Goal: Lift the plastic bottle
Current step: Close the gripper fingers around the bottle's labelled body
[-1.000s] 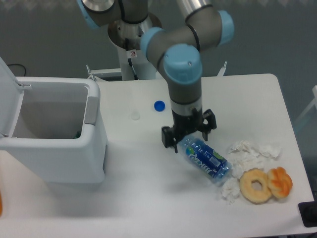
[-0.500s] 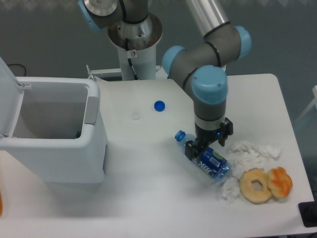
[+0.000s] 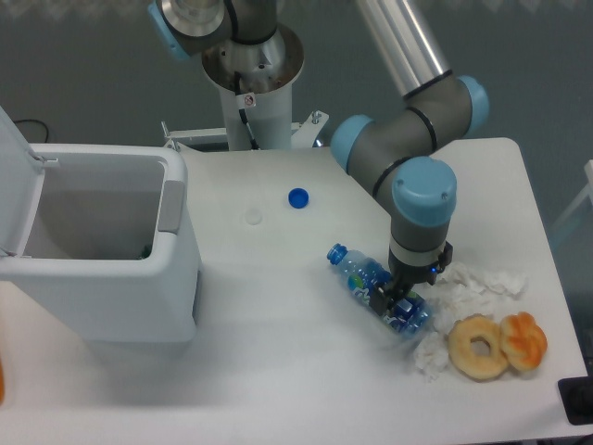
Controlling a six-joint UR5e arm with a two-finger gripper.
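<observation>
The plastic bottle lies on its side on the white table, blue cap pointing up-left, base toward the doughnuts. My gripper points straight down over the bottle's labelled lower half and hides most of the blue label. Its fingers appear to be still above the bottle's body, and look open. The bottle rests on the table.
A white bin with its lid up stands at the left. A loose blue cap and a small white disc lie mid-table. Crumpled tissues and two doughnuts lie right of the bottle.
The gripper moved right and down, from the bottle's cap end to over its labelled lower half. The bottle has stayed in place.
</observation>
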